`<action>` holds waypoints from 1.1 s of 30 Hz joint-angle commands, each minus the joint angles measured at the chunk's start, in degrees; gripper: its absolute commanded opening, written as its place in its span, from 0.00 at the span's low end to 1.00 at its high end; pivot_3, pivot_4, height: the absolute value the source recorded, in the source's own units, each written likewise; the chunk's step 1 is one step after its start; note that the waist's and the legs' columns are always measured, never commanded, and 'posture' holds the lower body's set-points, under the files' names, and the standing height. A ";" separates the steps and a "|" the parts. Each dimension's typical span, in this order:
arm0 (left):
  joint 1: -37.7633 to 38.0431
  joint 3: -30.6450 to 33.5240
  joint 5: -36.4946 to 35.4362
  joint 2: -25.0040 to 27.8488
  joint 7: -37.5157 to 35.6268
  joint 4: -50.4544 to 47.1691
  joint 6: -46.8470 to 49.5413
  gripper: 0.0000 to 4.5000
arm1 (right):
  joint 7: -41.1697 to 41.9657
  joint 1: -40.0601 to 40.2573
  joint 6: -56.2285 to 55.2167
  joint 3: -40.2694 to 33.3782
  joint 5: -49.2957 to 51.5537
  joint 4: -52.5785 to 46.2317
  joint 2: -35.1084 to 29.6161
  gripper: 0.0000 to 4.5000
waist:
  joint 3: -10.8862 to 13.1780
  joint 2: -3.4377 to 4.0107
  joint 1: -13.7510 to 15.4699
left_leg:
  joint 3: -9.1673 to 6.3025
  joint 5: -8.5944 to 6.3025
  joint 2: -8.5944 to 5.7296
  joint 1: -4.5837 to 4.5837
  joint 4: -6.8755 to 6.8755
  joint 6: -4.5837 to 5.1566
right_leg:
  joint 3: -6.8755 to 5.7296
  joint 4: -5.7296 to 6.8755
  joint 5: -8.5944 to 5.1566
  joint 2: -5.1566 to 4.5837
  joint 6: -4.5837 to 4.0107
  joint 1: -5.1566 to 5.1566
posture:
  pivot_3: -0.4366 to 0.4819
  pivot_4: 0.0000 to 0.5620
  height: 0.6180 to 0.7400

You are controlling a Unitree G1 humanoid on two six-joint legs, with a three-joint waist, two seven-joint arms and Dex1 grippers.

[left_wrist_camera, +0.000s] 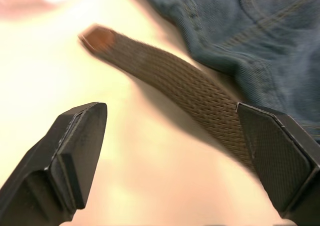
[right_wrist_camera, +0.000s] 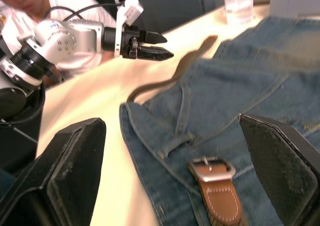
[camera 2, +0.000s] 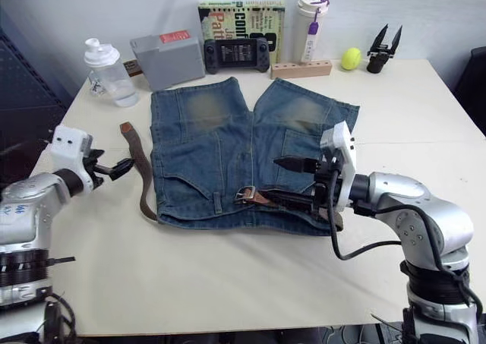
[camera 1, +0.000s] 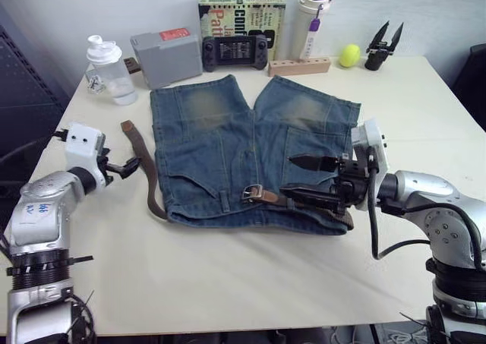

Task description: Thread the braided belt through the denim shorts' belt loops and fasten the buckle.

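The denim shorts (camera 1: 228,143) lie flat on the table, waistband toward me. The braided belt (camera 1: 144,162) runs from its tan tip down the shorts' left side to the waistband corner, then along the waistband. The buckle (camera 1: 253,193) rests on the waistband near the middle, beside a belt loop (camera 1: 224,201). My left gripper (camera 1: 130,166) is open just left of the loose strap; in the left wrist view the strap (left_wrist_camera: 185,86) lies between its fingers. My right gripper (camera 1: 288,175) is open over the waistband, just right of the buckle (right_wrist_camera: 212,168).
Along the back edge stand a plastic bottle (camera 1: 110,71), a grey box (camera 1: 167,55), a game controller (camera 1: 234,52), a book (camera 1: 241,17), a tumbler (camera 1: 313,21), a wooden block (camera 1: 300,65), a tennis ball (camera 1: 349,55) and a black tool (camera 1: 383,44). A person (right_wrist_camera: 30,1) sits beyond the table's left side.
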 commanded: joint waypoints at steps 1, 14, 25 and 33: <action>-1.68 1.60 -3.51 -2.25 1.58 -3.54 4.57 1.00 | -0.51 1.41 -3.24 2.29 -2.55 -1.28 -1.14 1.00 | 0.03 -0.05 -0.01 | 0.04 0.00 -0.02 0.00 0.00 0.00 | 0.01 0.00 0.00 0.01 0.00 -0.01 | 0.48 0.27 0.88; 1.19 -5.54 1.39 -1.94 7.94 -7.29 8.20 1.00 | -3.81 3.74 -5.61 4.68 -3.64 -2.59 -0.33 1.00 | 0.15 -0.25 -0.34 | 0.31 0.00 -0.19 0.08 -0.12 -0.05 | 0.09 -0.05 0.00 0.10 0.00 -0.03 | 0.48 0.27 0.88; 10.16 10.50 -3.38 -6.39 13.13 -20.23 16.44 1.00 | -5.94 1.96 -8.06 6.62 -6.30 0.78 0.35 1.00 | 0.17 -0.27 -0.85 | 0.23 -0.04 0.08 0.15 -0.17 -0.12 | 0.15 -0.06 -0.01 0.16 -0.02 -0.04 | 0.48 0.27 0.88; 15.37 13.81 -4.01 -8.73 14.12 -21.60 16.49 1.00 | -5.56 -0.70 -8.78 6.89 -7.01 3.58 0.90 1.00 | 0.17 -0.28 -0.15 | 0.25 -0.04 0.08 0.15 -0.13 -0.12 | 0.16 -0.06 -0.01 0.14 -0.03 -0.03 | 0.48 0.27 0.88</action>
